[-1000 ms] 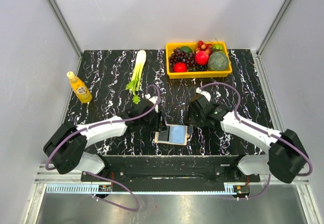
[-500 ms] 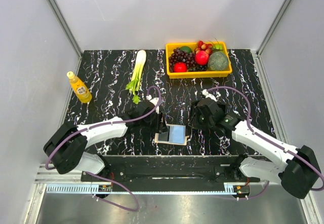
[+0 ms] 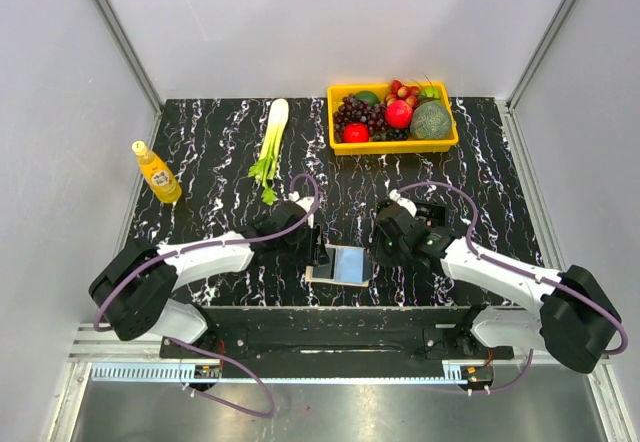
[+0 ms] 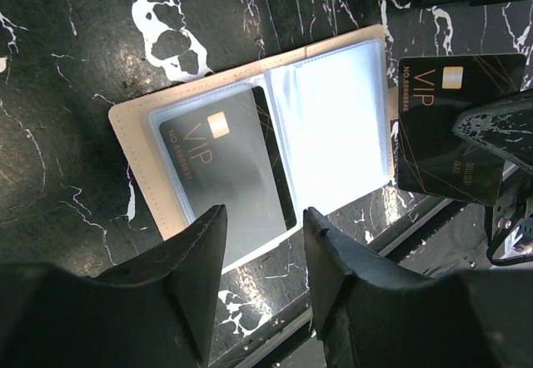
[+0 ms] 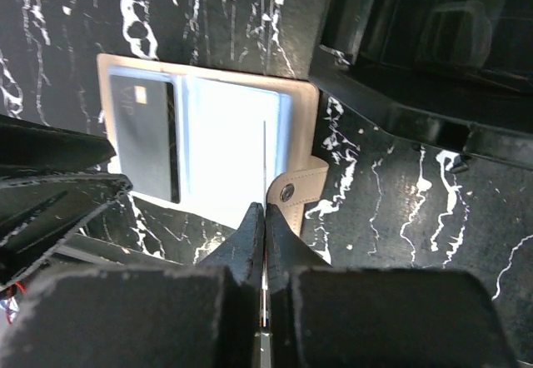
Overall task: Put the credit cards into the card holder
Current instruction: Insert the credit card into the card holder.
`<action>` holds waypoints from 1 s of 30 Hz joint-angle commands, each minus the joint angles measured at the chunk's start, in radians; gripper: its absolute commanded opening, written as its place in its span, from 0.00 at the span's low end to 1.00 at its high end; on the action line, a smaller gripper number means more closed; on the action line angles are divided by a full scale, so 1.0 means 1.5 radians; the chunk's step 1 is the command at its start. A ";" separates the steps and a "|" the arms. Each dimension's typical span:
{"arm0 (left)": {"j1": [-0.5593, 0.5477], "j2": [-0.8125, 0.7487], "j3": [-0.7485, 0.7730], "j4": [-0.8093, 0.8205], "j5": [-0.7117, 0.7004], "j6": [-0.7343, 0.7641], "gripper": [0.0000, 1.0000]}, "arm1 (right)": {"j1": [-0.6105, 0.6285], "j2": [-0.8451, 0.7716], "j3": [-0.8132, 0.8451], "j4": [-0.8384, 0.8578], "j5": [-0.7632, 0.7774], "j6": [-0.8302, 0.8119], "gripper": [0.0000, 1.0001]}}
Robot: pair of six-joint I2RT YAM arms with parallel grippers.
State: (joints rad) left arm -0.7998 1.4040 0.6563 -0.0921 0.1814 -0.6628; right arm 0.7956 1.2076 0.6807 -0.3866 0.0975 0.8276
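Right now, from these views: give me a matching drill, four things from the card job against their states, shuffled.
Things:
1. card holder
2. VIP card nearer the left arm
3. VIP card nearer the right arm
4. left gripper

States:
A. pinched edge-on in the shut right gripper
B. open, nothing gripped
C. lying open on the table
D. tucked in a clear pocket

Pairs: 1-C, 2-D, 3-A, 4-B
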 commanded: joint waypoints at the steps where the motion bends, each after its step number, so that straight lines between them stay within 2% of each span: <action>1: -0.006 0.014 -0.002 0.030 0.003 -0.002 0.45 | 0.004 -0.002 -0.016 0.017 0.018 0.010 0.00; 17: -0.006 0.021 -0.008 0.019 -0.006 0.003 0.45 | 0.003 0.034 -0.032 0.070 0.016 0.019 0.00; 30: -0.006 0.022 -0.023 0.041 -0.001 -0.006 0.45 | 0.003 0.033 -0.001 0.112 -0.031 0.021 0.00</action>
State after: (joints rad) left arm -0.8043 1.4311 0.6273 -0.0734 0.1795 -0.6632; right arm 0.7956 1.2522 0.6346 -0.2802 0.0761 0.8463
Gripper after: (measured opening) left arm 0.448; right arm 0.010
